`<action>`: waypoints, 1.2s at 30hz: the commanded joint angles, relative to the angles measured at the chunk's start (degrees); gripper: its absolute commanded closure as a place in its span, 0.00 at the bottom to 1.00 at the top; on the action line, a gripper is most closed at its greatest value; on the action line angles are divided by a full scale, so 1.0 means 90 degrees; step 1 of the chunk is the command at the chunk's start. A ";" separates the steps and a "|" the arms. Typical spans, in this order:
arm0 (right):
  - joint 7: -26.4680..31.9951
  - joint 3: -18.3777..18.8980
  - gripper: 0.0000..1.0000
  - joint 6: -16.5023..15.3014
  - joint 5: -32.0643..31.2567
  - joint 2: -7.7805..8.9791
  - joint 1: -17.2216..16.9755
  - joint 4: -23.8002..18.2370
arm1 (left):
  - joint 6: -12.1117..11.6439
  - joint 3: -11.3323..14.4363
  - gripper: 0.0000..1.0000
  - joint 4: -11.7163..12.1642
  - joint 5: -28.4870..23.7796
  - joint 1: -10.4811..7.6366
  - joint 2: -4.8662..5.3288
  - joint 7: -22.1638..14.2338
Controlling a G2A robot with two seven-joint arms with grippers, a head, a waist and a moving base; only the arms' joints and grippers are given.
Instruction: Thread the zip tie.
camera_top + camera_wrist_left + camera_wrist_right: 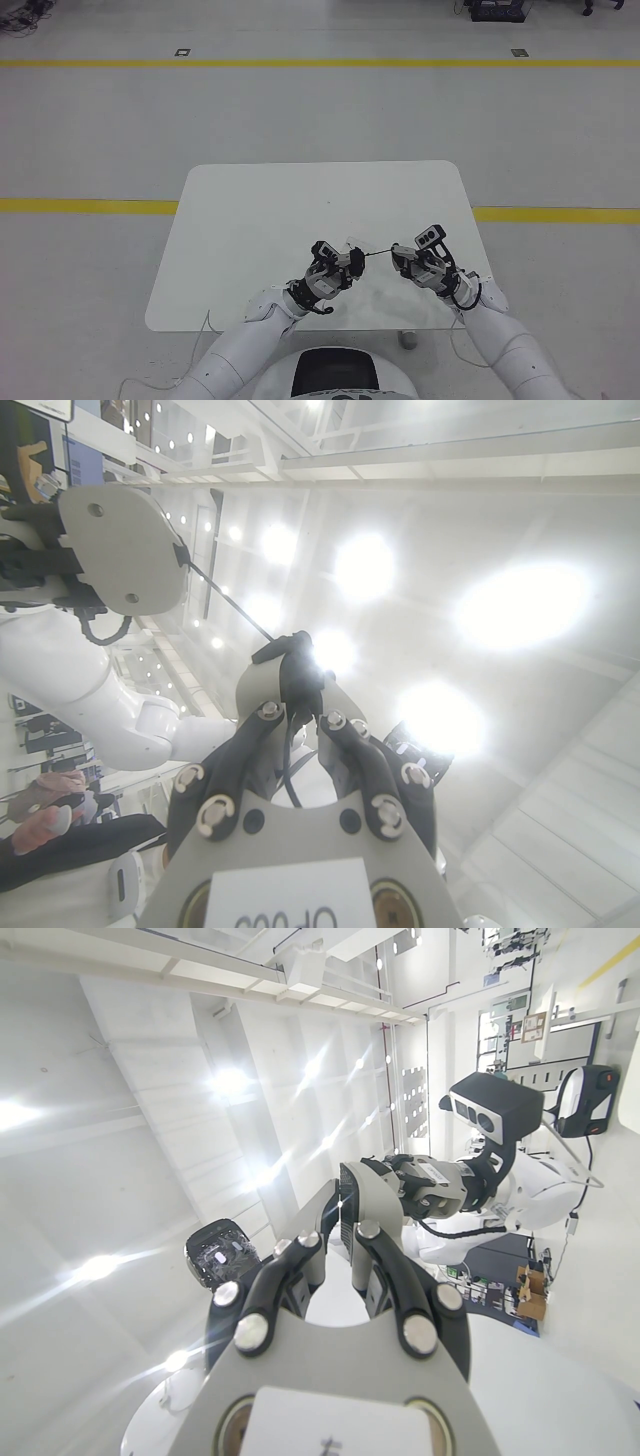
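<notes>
The left tool point(352, 261) is clamped on one end of the black zip tie point(376, 252). The tie runs straight across, above the near part of the white surface point(300, 210), to the right tool point(398, 254), which pinches its other end.

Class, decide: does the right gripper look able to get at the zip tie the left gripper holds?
Likely yes: the zip tie spans clear air from the left gripper to the right gripper, which looks shut on its other end; nothing lies between.
</notes>
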 commanded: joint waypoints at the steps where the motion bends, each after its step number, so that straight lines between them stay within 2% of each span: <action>1: 0.0000 0.0006 1.00 -0.0004 0.0006 0.0001 -0.0005 0.0014 | 0.0000 0.0000 1.00 0.0000 0.0000 0.0000 0.0000 0.0000; 5: 0.0000 0.0044 1.00 0.0012 0.0073 0.0001 -0.0011 0.0078 | 0.0000 0.0000 1.00 0.0000 0.0000 0.0000 0.0000 0.0000; 6: 0.0000 0.0055 0.81 0.0025 0.0085 0.0002 -0.0011 0.0095 | 0.0000 0.0000 1.00 0.0000 0.0000 0.0000 0.0000 0.0000; 7: 0.0000 0.0065 0.57 0.0029 0.0092 0.0003 -0.0014 0.0113 | 0.0000 0.0000 1.00 0.0000 0.0000 0.0000 0.0000 0.0000; 8: 0.0000 0.0078 0.16 0.0031 0.0099 0.0004 -0.0016 0.0128 | 0.0000 0.0000 1.00 0.0000 0.0000 0.0000 0.0000 0.0000; 9: 0.0000 0.0092 0.18 0.0034 0.0109 0.0005 -0.0020 0.0135 | 0.0000 0.0000 1.00 0.0000 0.0000 0.0000 0.0000 0.0000; 11: 0.0000 0.0104 0.37 0.0030 0.0108 0.0007 -0.0029 0.0132 | 0.0000 0.0000 1.00 0.0000 0.0000 0.0000 0.0000 0.0000; 12: 0.0000 0.0109 0.42 0.0026 0.0105 0.0007 -0.0033 0.0127 | 0.0000 0.0000 1.00 0.0000 0.0000 0.0000 0.0000 0.0000; 13: 0.0000 0.0112 0.35 0.0022 0.0094 0.0008 -0.0036 0.0120 | 0.0000 0.0000 1.00 0.0000 0.0000 0.0000 0.0000 0.0000; 14: 0.0000 0.0114 0.13 0.0018 0.0077 0.0009 -0.0037 0.0115 | 0.0000 0.0000 1.00 0.0000 0.0000 0.0000 0.0000 0.0000; 15: 0.0000 0.0117 0.00 0.0018 0.0066 0.0010 -0.0039 0.0112 | 0.0000 0.0000 1.00 0.0000 0.0000 0.0000 0.0000 0.0000; 25: -0.0264 0.0160 0.00 0.0005 -0.0158 -0.0005 0.0006 0.0293 | 0.0000 0.0000 1.00 0.0000 0.0000 0.0000 0.0000 0.0000; 36: -0.0243 0.0162 0.00 0.0044 -0.0201 -0.0007 0.0016 0.0299 | 0.0000 0.0000 1.00 0.0000 0.0000 0.0000 0.0000 0.0000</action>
